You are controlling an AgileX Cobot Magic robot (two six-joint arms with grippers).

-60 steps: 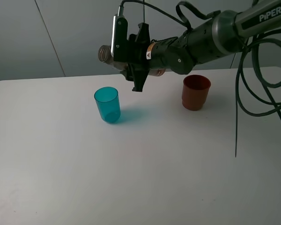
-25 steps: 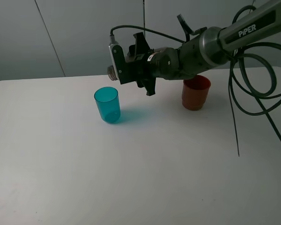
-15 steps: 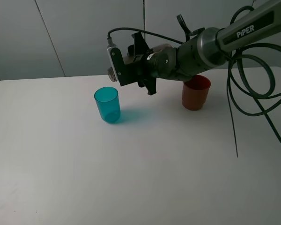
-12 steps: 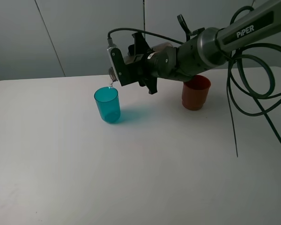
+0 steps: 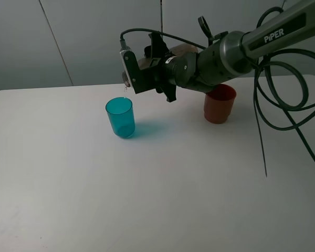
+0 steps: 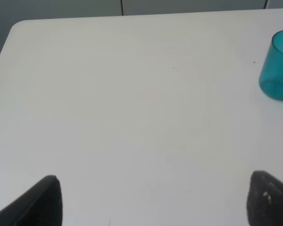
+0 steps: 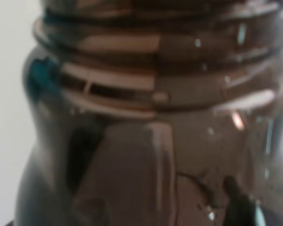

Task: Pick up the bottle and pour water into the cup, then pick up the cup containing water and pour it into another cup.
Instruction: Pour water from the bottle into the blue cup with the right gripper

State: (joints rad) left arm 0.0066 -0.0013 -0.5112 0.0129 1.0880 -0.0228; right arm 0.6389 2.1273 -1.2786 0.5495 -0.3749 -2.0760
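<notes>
Tipped further than a couple of seconds ago, the bottle (image 7: 141, 117) now has its base raised toward the upper middle of the high view and its open neck lowered over the teal cup (image 5: 120, 117), and the right arm (image 5: 226, 52) that carries it has rolled with it. The right pincer (image 5: 163, 68) is clenched around the bottle's body, which hangs in the air nearly on its side, above the surface (image 5: 147, 199) and not touching it. A thin thread of water (image 5: 126, 93) runs from the neck down into the teal cup. In the right wrist view the bottle's threaded neck and smoky brown shoulder fill the whole picture. There is one bottle and there are two cups. The teal cup stands upright left of centre in the high view. The red cup (image 5: 219, 103) stands upright to the right of it, well apart, partly behind the arm. The left pincer (image 6: 155, 202) is released: its two dark fingertips (image 6: 45, 202) stand wide apart at the lower corners of the left wrist view, over bare surface, with the teal cup at the right edge of that view. The only writing that can be read is "PiPER", in white on the right arm at the upper right of the high view. A small label near the wrist is too small to read. Black cables (image 5: 299, 105) loop down at the right.
</notes>
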